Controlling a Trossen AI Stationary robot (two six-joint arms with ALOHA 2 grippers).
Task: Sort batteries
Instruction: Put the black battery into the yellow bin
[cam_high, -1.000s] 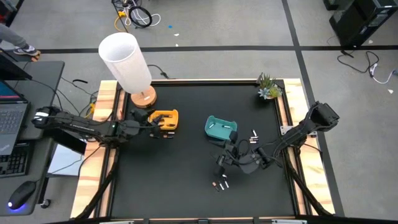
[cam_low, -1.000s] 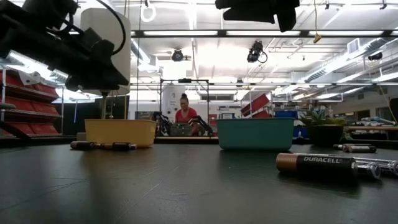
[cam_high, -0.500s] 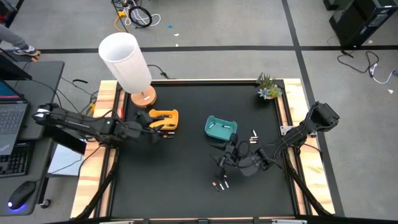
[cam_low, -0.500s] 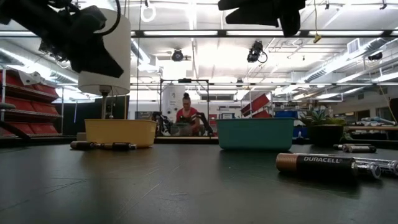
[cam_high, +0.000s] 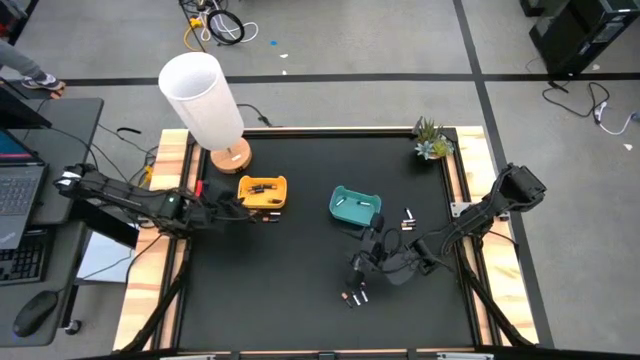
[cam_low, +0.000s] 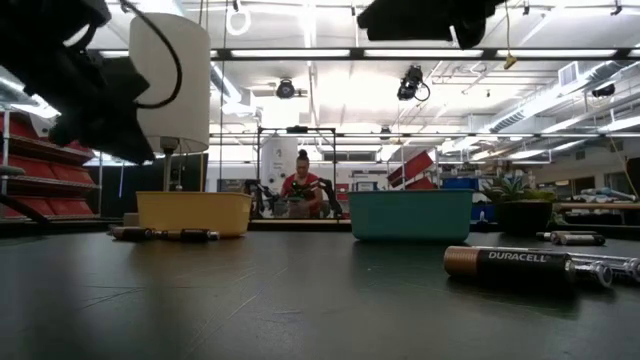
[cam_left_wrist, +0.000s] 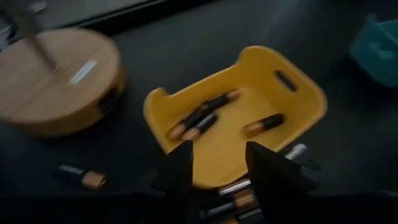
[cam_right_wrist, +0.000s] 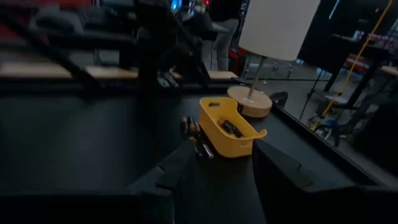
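Note:
My left gripper (cam_high: 230, 207) (cam_left_wrist: 217, 171) is open and hovers just left of the yellow tray (cam_high: 265, 191) (cam_left_wrist: 239, 124). Four dark batteries with copper ends (cam_left_wrist: 202, 118) lie inside that tray. More batteries (cam_left_wrist: 239, 194) rest on the mat against its near side, and one (cam_left_wrist: 84, 179) lies by the lamp base. My right gripper (cam_high: 363, 260) (cam_right_wrist: 221, 168) is open above the mat, near the teal tray (cam_high: 354, 206). Loose batteries lie on the mat below it (cam_high: 352, 296) and right of the teal tray (cam_high: 408, 220). A Duracell battery (cam_low: 510, 264) shows in the low view.
A white lamp (cam_high: 203, 100) on a round wooden base (cam_left_wrist: 56, 87) stands at the far left corner, close behind the yellow tray. A small potted plant (cam_high: 431, 140) sits at the far right corner. Open black mat lies along the near side. A person (cam_low: 300, 192) sits far behind the table.
My left gripper has drawn back from above the yellow tray toward the table's left edge, leaving the tray uncovered.

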